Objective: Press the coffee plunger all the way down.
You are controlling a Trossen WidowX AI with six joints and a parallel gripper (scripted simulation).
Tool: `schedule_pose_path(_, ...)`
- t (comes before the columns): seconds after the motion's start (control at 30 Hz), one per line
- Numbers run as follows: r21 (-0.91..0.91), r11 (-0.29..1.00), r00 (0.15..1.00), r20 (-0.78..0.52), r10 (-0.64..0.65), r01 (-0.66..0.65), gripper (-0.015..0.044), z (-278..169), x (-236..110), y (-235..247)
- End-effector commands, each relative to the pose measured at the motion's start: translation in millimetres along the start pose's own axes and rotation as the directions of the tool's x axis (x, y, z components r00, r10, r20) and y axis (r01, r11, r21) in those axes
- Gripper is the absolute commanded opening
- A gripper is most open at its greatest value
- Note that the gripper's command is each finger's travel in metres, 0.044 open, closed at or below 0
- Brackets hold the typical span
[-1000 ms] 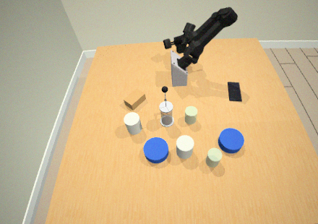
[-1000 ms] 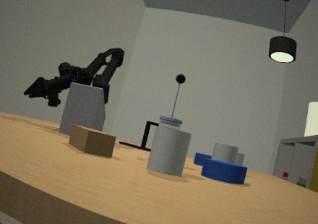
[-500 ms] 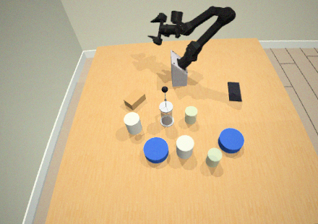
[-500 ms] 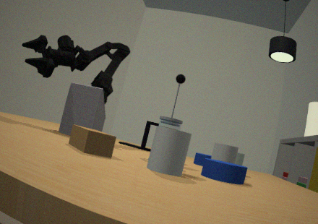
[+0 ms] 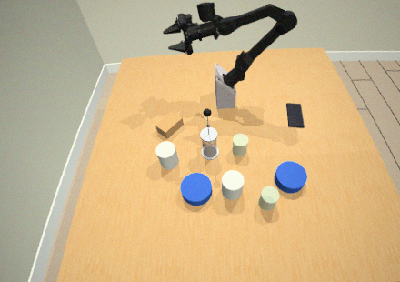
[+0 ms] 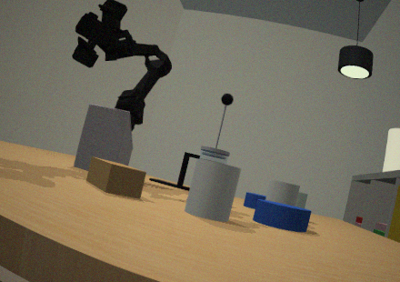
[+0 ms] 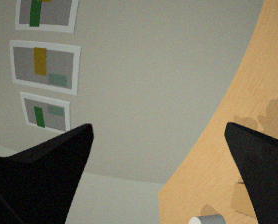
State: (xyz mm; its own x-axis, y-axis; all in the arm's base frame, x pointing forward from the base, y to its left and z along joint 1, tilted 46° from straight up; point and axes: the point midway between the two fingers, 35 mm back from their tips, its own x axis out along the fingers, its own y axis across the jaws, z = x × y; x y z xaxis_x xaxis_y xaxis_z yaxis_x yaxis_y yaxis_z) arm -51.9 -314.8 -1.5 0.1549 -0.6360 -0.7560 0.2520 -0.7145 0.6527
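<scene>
1. Top view. The gripper point(image 5: 180, 37) hangs high above the far edge of the table point(image 5: 111, 218), its jaws spread wide and nothing between them. The coffee press point(image 5: 209, 144) stands upright near the table's middle, well apart from the gripper. Its plunger knob point(image 5: 207, 112) sits at the top of a fully raised rod, so pressing is judged not yet begun; approach, press and release all remain. Ringed around the press: a brown box point(image 5: 170, 125), a white cylinder point(image 5: 167, 155), a pale green cylinder point(image 5: 240, 144), a blue disc point(image 5: 196, 188), a second white cylinder point(image 5: 233, 184), a second pale green cylinder point(image 5: 269, 197) and a second blue disc point(image 5: 291, 176). A black slab point(image 5: 295, 115) lies to one side.

2. Exterior view. The arm rises from a grey pedestal point(image 6: 104, 136), with the gripper point(image 6: 85, 43) far above knob height. The plunger knob point(image 6: 227, 98) stands clear over the press lid point(image 6: 215, 153). Nothing stands above it, so a descent from overhead looks unobstructed; the brown box point(image 6: 116, 176) and nearby cylinders crowd only the sides.

3. Wrist view. Both fingers frame wall and table edge; the press is not in sight.
</scene>
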Motion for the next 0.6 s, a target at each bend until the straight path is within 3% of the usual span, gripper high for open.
schedule_pose_path(0.0,-0.253,0.966,0.987,-0.162,0.02,-0.061,0.044,-46,6,29)
schedule_pose_path(0.17,-0.559,0.788,0.908,-0.42,0.001,-0.26,0.044,-123,0,60)
schedule_pose_path(0.3,-0.671,0.574,0.798,-0.6,-0.049,-0.469,0.044,-184,-16,74)
schedule_pose_path(0.43,-0.648,0.32,0.646,-0.752,-0.127,-0.691,0.044,-245,-44,81)
schedule_pose_path(0.57,-0.501,0.086,0.474,-0.853,-0.217,-0.861,0.044,-296,-79,80)
